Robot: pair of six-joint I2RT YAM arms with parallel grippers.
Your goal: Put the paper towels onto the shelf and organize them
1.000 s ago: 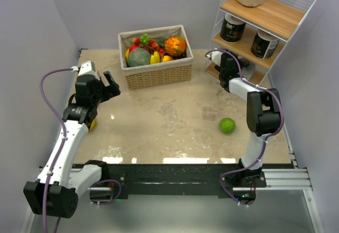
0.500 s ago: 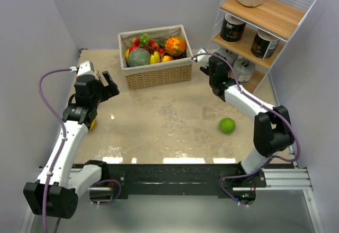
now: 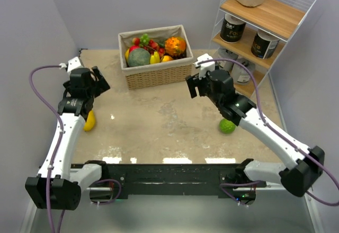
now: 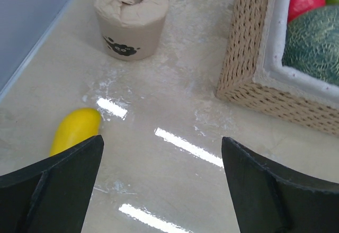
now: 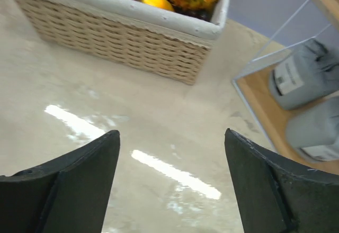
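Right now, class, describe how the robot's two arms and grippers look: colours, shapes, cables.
The left arm and right arm have white links and black joints, with a purple cable looping along each. The left gripper and right gripper each carry two black wedge-shaped fingers.

I am operating in a robotics lab test cell, not a lived-in room: plain grey panel walls box in a single marble-look table. An aluminium rail runs along its near edge. The fruit basket and wire shelf read as staged household props.
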